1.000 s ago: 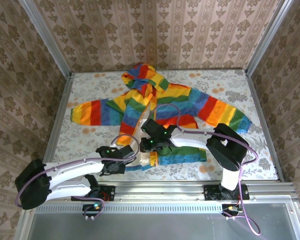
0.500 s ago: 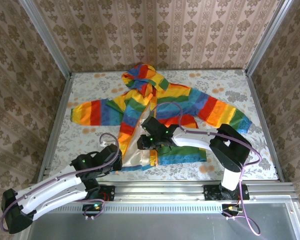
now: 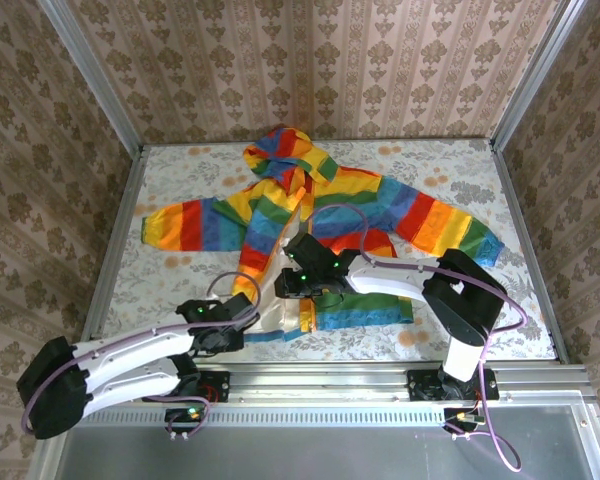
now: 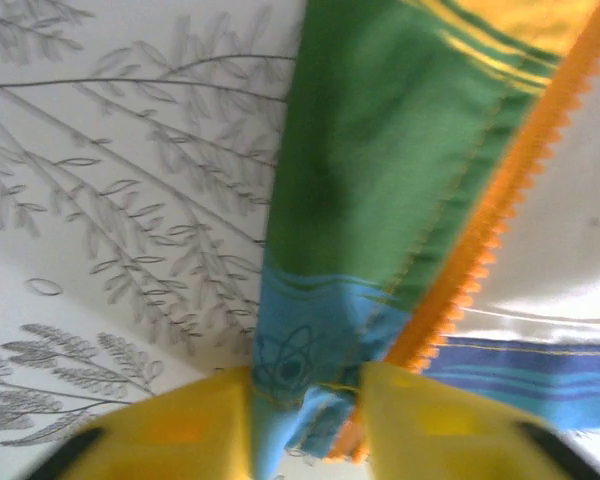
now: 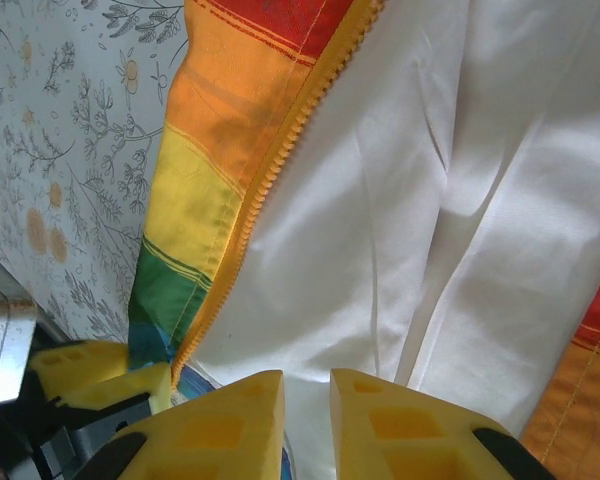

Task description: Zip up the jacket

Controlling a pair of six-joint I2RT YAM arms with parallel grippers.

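Observation:
The rainbow-striped jacket lies open on the table, hood at the far side, with cream lining showing between its front panels. My left gripper is at the bottom of the left front panel. In the left wrist view this gripper is closing on the bunched blue hem beside the orange zipper teeth. My right gripper hovers low over the lining. Its fingers stand nearly together above the cream cloth, right of the zipper edge. The left fingers show at lower left.
The floral tablecloth covers the table inside a metal frame. Wallpapered walls close in the far side and both flanks. The sleeves spread out to left and right.
The left arm drew back toward the near left, then came in again at the hem. The right gripper rose a little over the lining.

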